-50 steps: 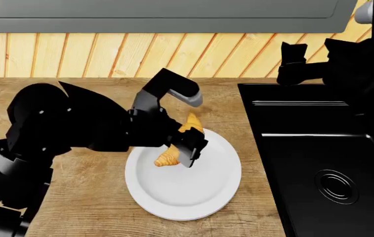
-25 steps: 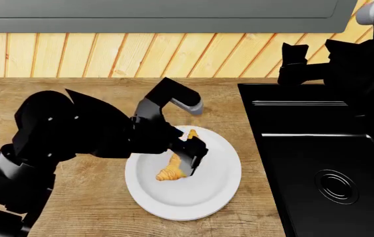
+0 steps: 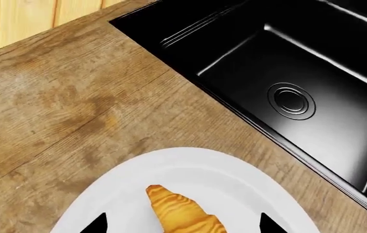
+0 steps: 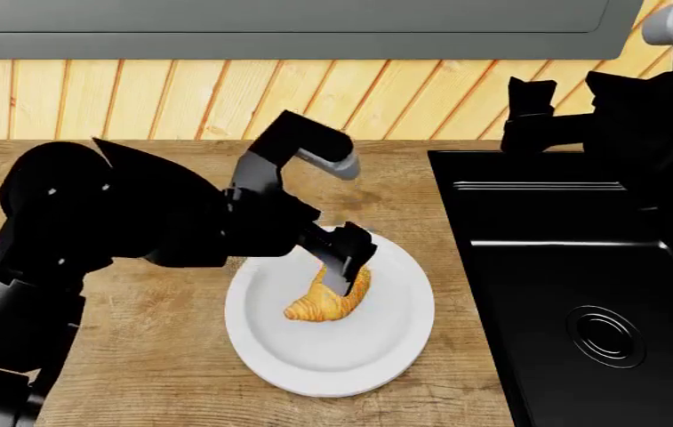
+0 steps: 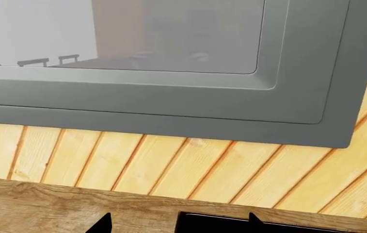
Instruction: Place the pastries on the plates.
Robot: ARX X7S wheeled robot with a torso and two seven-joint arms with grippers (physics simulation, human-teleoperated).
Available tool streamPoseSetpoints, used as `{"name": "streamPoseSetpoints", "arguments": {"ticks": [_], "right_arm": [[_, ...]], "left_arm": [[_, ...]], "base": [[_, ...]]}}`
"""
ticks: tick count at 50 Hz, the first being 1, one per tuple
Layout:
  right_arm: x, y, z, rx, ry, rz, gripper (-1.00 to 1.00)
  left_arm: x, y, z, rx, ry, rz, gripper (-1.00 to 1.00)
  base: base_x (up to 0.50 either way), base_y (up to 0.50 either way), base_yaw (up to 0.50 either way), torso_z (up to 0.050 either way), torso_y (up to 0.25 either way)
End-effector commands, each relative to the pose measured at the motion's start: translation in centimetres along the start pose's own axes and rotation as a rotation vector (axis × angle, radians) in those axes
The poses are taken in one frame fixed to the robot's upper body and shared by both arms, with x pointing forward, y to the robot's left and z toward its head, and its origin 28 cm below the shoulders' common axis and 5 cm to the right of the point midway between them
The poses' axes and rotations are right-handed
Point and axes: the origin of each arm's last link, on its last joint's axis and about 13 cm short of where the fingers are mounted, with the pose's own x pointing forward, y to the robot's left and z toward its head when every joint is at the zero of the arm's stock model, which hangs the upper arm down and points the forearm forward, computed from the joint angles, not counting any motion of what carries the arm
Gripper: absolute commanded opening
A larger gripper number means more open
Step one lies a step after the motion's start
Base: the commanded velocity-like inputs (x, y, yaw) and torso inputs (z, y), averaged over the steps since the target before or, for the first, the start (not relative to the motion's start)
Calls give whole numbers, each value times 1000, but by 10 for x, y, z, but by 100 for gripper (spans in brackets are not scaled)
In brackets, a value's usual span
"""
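Croissant (image 4: pixel 329 301) lies flat on the white plate (image 4: pixel 372 356), centre-left of the head view, on the wooden counter (image 4: pixel 170 356) beside the black sink (image 4: pixel 597 329). The left gripper (image 4: pixel 346 260) hovers just above the pastry with its jaws spread, gripping nothing; the wrist view shows both dark fingertips (image 3: pixel 94 225) apart, either side of it. The right gripper (image 4: pixel 531 114) sits at the upper right, and I cannot tell its opening. The croissant looks light, flaky and easily crushed, so a gentle pinch across its thick middle would suit, not the tapered ends.
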Motion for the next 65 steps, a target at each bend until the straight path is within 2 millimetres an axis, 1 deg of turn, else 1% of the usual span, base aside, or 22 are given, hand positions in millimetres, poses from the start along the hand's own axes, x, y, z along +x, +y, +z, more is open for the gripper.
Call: {"name": "streamPoseSetpoints", "arguments": {"ticks": [1,3,5,9,12,13,14,16,18,20,23,29,33,34,35,38,44,46,47,50,61,65], "right_arm": [[0,0,0,3,-1,2,100],[0,0,-3,8,2,3,100],[0,0,-5,14,4,4,100],[0,1,-5,16,6,12,100],[-2,1,-10,19,20,21,100],[-3,1,-10,15,24,19,100],[-4,0,-7,15,25,17,100],[-6,-1,-3,14,22,12,100],[-8,0,1,14,12,14,100],[-10,0,1,21,11,17,100],[-7,-1,-3,27,19,12,100],[-4,1,-4,38,19,21,100],[-3,3,0,33,13,33,100],[-3,3,0,36,11,32,100],[-3,3,0,36,11,30,100],[-4,3,-2,39,11,28,100],[-2,3,6,37,-4,37,100],[-2,3,7,38,-11,40,100],[-2,3,7,37,-12,40,100],[-2,4,7,35,-8,44,100],[-2,5,15,28,-17,51,100],[-3,4,18,29,-21,52,100]], "left_arm": [[-19,0,14,-22,-86,27,100],[-21,3,15,-23,-108,57,100],[-28,5,16,-22,-134,84,100],[-35,10,18,-28,-169,138,100],[-41,14,17,-24,-191,176,100],[-41,15,17,-23,-195,175,100],[-42,17,18,-57,-230,196,100],[-44,21,22,-59,-290,229,100],[-47,23,23,-68,-310,240,100],[-46,24,23,-58,-304,244,100],[-48,24,27,-50,-322,250,100],[-53,30,26,-67,-354,308,100],[-63,34,27,-68,-371,350,100],[-62,34,29,-68,-373,355,100],[-65,33,28,-62,-371,360,100],[-68,33,28,-51,-374,379,100],[-77,35,21,-51,-387,426,100],[-82,35,18,-58,-391,444,100],[-81,35,19,-60,-392,449,100],[-89,37,17,-70,-403,469,100],[-100,44,11,-93,-431,525,100],[-99,43,14,-88,-428,529,100]], "base": [[0,0,0,0,0],[0,0,0,0,0],[0,0,0,0,0],[0,0,0,0,0],[0,0,0,0,0],[0,0,0,0,0],[0,0,0,0,0],[0,0,0,0,0],[0,0,0,0,0],[0,0,0,0,0],[0,0,0,0,0],[0,0,0,0,0],[0,0,0,0,0],[0,0,0,0,0],[0,0,0,0,0],[0,0,0,0,0],[0,0,0,0,0],[0,0,0,0,0],[0,0,0,0,0],[0,0,0,0,0],[0,0,0,0,0],[0,0,0,0,0]]}}
